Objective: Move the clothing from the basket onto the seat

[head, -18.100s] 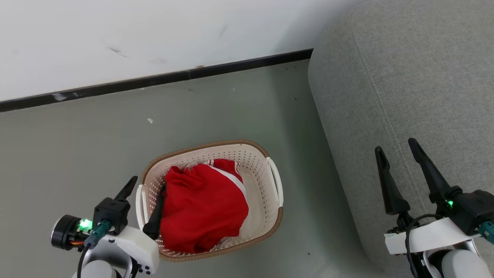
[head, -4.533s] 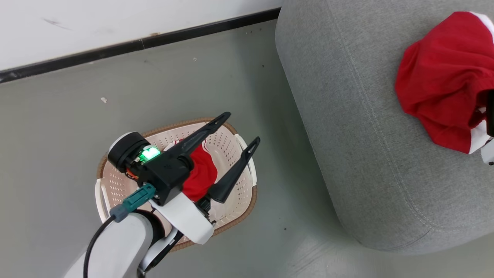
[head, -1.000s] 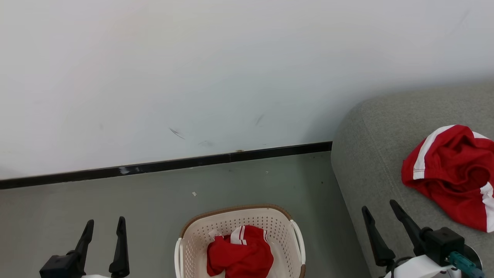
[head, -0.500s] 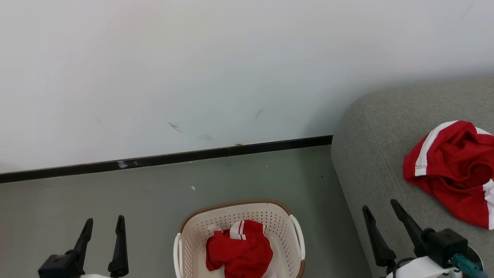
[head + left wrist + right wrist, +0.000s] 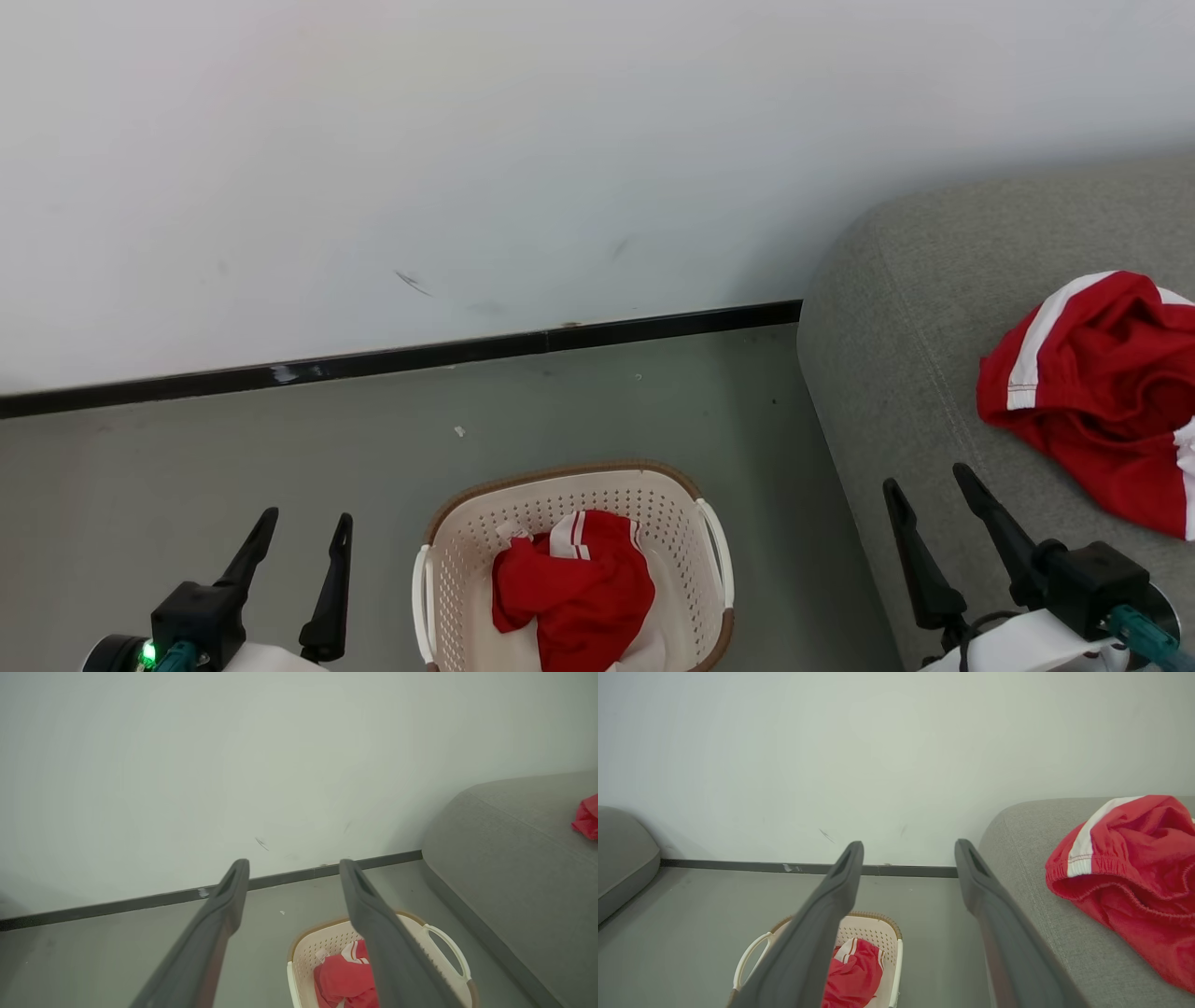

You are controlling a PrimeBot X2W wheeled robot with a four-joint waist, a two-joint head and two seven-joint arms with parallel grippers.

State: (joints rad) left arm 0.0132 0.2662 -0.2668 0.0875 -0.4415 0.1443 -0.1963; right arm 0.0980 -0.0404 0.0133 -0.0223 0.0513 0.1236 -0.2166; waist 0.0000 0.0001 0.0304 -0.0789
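Note:
One red piece of clothing (image 5: 577, 595) with white stripes lies crumpled in the cream basket (image 5: 467, 541) on the floor at the bottom centre of the head view. A second red piece (image 5: 1097, 392) rests on the grey seat (image 5: 896, 327) at the right. My left gripper (image 5: 306, 523) is open and empty, left of the basket. My right gripper (image 5: 926, 478) is open and empty over the seat's front edge, left of the garment lying there. The left wrist view has the basket (image 5: 317, 945) under my open fingers (image 5: 378, 924). The right wrist view shows the seat's garment (image 5: 1129, 858) and the basket (image 5: 873, 926).
A white wall (image 5: 467, 168) with a black skirting strip (image 5: 420, 359) runs behind the basket. The floor (image 5: 187, 467) is grey-green. Another grey cushion (image 5: 621, 858) sits at the far left of the right wrist view.
The head camera has tilted, so wall, basket and seat sit a little higher in the picture. My left gripper has shifted right, toward the basket. Both grippers stay open.

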